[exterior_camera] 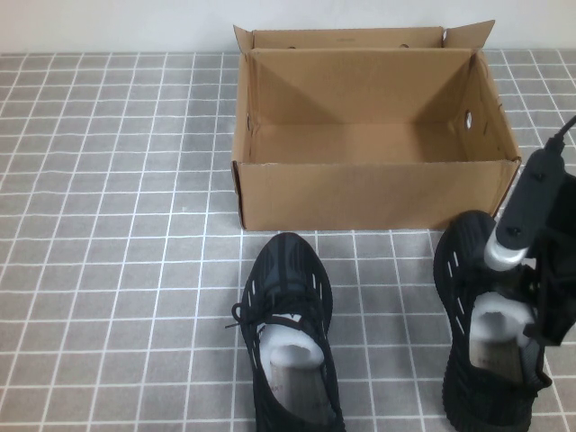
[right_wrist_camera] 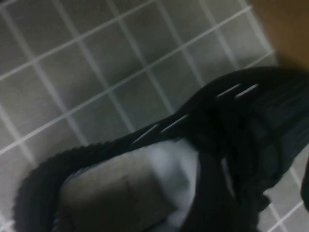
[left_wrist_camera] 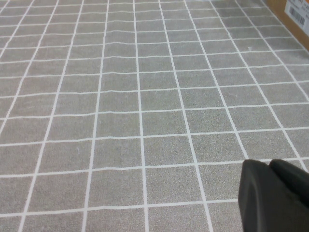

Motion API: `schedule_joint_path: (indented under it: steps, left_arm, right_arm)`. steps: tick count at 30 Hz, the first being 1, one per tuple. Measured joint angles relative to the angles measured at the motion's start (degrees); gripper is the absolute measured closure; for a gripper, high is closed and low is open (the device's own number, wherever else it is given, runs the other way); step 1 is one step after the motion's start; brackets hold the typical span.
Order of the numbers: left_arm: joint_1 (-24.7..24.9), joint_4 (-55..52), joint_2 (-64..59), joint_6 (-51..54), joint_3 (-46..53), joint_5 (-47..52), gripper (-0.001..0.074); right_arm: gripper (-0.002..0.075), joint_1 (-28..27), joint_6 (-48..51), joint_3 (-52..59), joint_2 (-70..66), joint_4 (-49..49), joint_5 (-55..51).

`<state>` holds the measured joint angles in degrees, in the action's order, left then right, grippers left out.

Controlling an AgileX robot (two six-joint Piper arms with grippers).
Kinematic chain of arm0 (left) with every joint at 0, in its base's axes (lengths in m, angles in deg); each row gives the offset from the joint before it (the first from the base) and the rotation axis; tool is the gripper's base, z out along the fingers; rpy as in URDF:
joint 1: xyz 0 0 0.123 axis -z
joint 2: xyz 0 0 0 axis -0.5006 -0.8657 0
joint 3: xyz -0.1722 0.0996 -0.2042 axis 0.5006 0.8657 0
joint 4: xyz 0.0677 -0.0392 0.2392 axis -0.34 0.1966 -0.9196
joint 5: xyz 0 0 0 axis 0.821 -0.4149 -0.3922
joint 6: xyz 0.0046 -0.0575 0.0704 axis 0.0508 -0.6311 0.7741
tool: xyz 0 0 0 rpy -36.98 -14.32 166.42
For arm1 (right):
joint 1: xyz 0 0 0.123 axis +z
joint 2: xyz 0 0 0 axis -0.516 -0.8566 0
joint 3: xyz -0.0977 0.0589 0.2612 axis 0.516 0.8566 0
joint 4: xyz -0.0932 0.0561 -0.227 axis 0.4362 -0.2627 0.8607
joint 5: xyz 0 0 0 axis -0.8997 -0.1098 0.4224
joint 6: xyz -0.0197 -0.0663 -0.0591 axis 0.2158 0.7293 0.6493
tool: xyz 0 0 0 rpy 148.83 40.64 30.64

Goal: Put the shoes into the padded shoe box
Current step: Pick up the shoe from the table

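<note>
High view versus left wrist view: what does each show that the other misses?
Only the high view shows the open shoe box interior, both black sneakers, one at centre and one to the right, and the right gripper directly over the right one. Only the left wrist view shows the left gripper, low over bare cloth, and a printed label on the box corner. Both show the grey gridded tablecloth.

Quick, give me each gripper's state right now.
Left gripper: over bare tiled table, holding nothing; shut.
Right gripper: down at the right shoe; part open.
</note>
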<state>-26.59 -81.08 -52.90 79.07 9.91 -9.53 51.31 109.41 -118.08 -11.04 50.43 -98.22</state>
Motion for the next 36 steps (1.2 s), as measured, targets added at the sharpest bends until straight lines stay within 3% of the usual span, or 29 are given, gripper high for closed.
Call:
schedule_joint_path:
  steps: [30,33,36]
  left_arm:
    - [0.0,0.0,0.0,0.0,0.0,0.0,0.0738]
    - [0.0,0.0,0.0,0.0,0.0,0.0,0.0738]
    - [0.0,0.0,0.0,0.0,0.0,0.0,0.0738]
  right_arm:
    - [0.0365,0.0,-5.6,0.0,-7.8,1.9,-1.0]
    - [0.0428,0.0,-7.5,0.0,-8.2,1.9,-0.9]
    - [0.0609,0.0,-8.8,0.0,-7.8,1.7,-1.3]
